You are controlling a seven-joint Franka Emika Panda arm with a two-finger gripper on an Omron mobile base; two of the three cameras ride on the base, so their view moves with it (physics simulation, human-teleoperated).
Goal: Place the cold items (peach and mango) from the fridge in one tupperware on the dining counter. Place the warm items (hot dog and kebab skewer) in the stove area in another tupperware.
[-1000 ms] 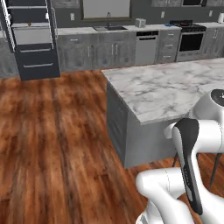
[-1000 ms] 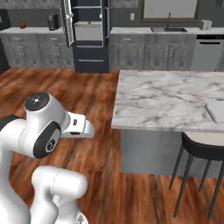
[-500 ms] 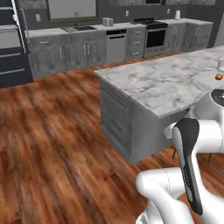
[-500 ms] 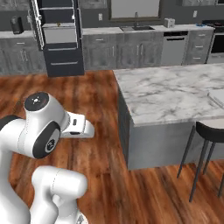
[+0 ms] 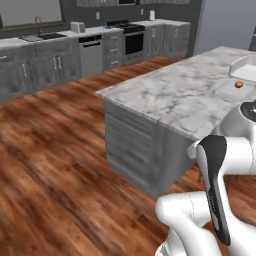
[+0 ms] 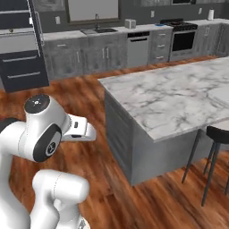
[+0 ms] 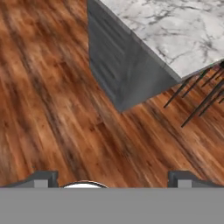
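Note:
In the hand view my gripper [image 7: 112,181] is open, its two dark fingertips [image 7: 42,178] wide apart with nothing between them. It looks down at wooden floor beside a corner of the marble dining counter [image 7: 175,30]. On that counter [image 5: 190,95], at its far right, a white tupperware [image 5: 245,66] stands. In front of it lies a small orange round item [image 5: 238,84], seemingly in a shallow clear tupperware; I cannot tell whether it is the peach or the mango. The stove [image 5: 132,40] stands on the back wall. The hot dog and kebab skewer are out of view.
The dark fridge [image 6: 20,53] stands at the back left, beside grey cabinets with a sink [image 6: 96,31] and the stove [image 6: 183,38]. A black stool [image 6: 214,147] stands at the counter's near right side. Wooden floor [image 5: 55,165] lies open between me and the cabinets.
The whole scene has shifted left in both base views, so the base has moved. The island counter is now nearer and the stove has come towards the middle. The gripper stays open.

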